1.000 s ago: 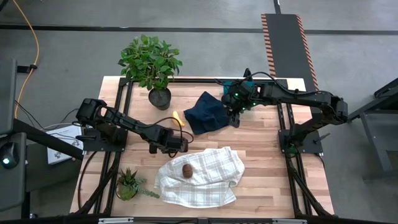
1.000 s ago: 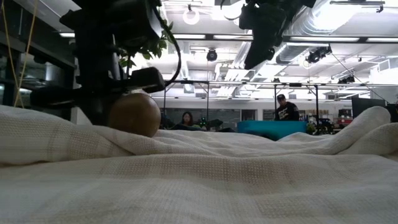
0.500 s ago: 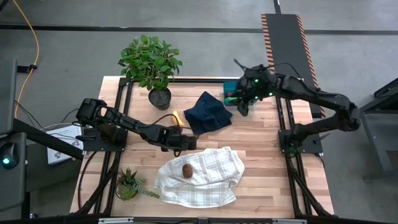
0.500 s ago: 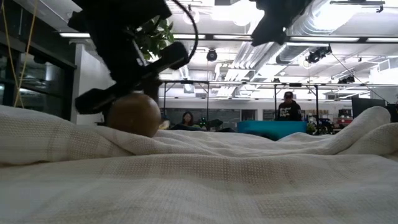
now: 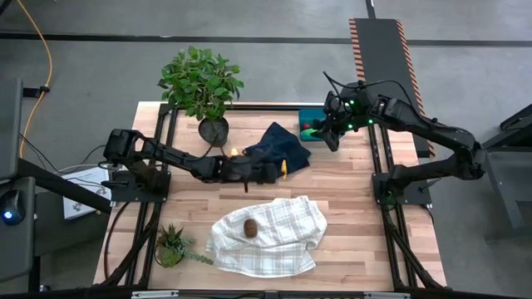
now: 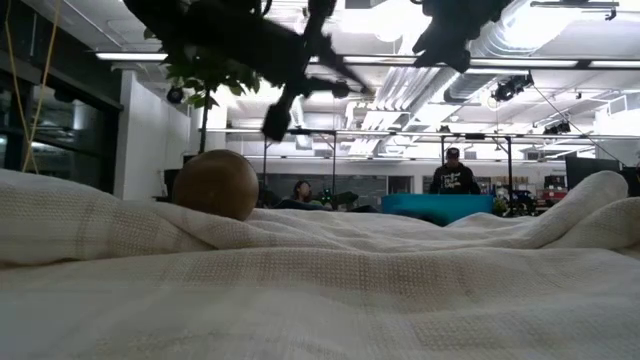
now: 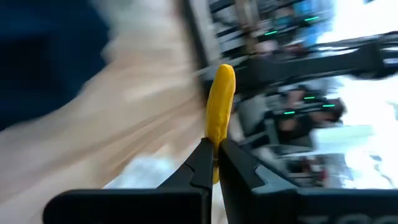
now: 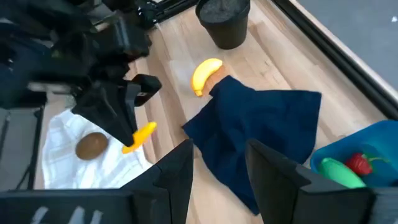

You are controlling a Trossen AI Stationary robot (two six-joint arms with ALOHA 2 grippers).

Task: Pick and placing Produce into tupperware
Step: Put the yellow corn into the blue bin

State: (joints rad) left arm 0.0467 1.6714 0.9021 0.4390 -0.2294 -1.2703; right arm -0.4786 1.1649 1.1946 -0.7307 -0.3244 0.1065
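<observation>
Left tool [image 5: 281, 170] clamped on a small yellow-orange piece [image 7: 219, 112], held above the navy cloth [image 5: 281, 148] mid-tabletop [image 5: 349, 191]. Right tool [image 8: 217, 163] parted and holding nothing, up over the far right corner by the teal tupperware [image 8: 367, 144]. In that box, a bright green piece [image 8: 341, 172] and a red piece [image 8: 359, 163]. Yellow banana [image 8: 204, 74] on the wood, touching the cloth's edge, near the plant pot [image 8: 224, 22]. Brown kiwi-like piece [image 5: 248, 227] resting on the white checked cloth [image 5: 283, 241].
</observation>
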